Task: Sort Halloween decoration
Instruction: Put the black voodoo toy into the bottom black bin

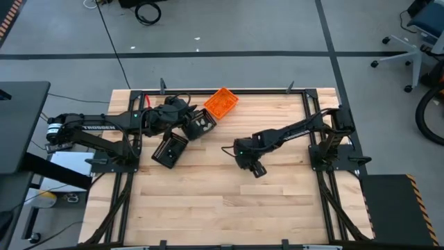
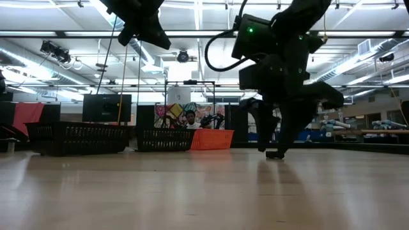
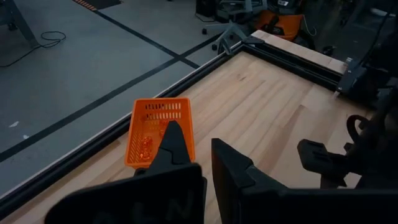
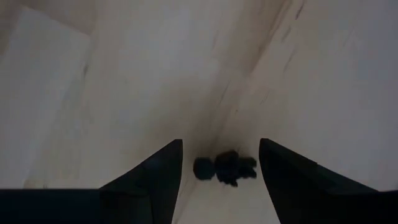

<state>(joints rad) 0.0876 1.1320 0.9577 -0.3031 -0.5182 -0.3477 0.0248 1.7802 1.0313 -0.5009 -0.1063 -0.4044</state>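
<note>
Jaws of my right gripper (image 4: pixel 219 163) are standing spread, straddling a small black trinket (image 4: pixel 225 167) lying on the wooden surface (image 1: pixel 208 201), well apart from the orange tray (image 1: pixel 221 102). My left gripper (image 3: pixel 198 155), jaws slightly parted, is hovering near that tray, holding nothing.

A small black trinket (image 4: pixel 225 167), lumpy and dark, lies flat on the bare wood near the middle of the table, while a few tiny orange trinkets (image 3: pixel 148 144) sit inside the orange tray near the table's far edge, too small to make out.
</note>
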